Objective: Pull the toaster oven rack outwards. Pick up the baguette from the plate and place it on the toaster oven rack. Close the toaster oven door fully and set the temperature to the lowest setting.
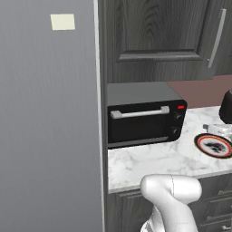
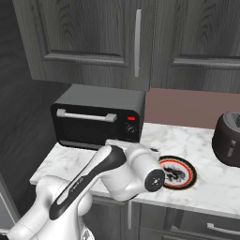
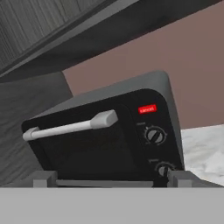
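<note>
Black toaster oven (image 1: pixel 144 118) shut on the marble counter (image 1: pixel 154 161).
Gripper (image 3: pixel 111 178) gapes wide, holding nothing, facing the toaster oven door (image 3: pixel 83 144); plate (image 2: pixel 180 172) sits at four o'clock of the oven.

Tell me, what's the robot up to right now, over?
Gripper open, empty, facing the toaster oven. Toaster oven door shut, handle untouched. Plate on the counter right of the oven. Nothing between gripper and door.
</note>
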